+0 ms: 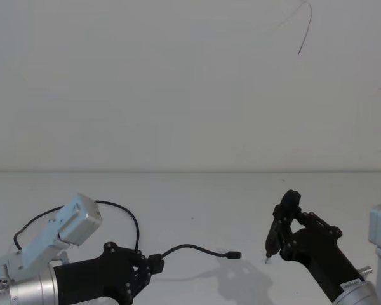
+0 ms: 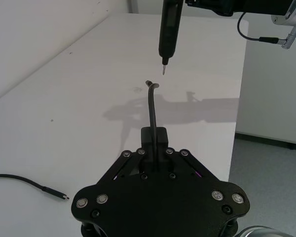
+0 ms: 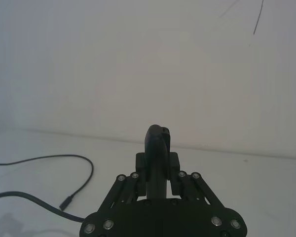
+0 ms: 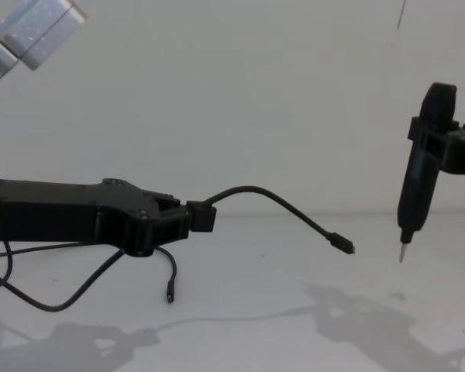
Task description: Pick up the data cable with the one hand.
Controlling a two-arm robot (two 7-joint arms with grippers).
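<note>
The left gripper [image 1: 145, 265] hangs over the near left corner of the white worktop [image 1: 197, 190]. Its jaws are closed tight on the data cable [image 2: 151, 111], whose free end arcs toward the middle, the plug seemingly off the surface. Toward the right edge, the right gripper [image 1: 291, 223] pinches a slim black tool [image 4: 418, 178], pale tip down. A wrist label is too small to read.
</note>
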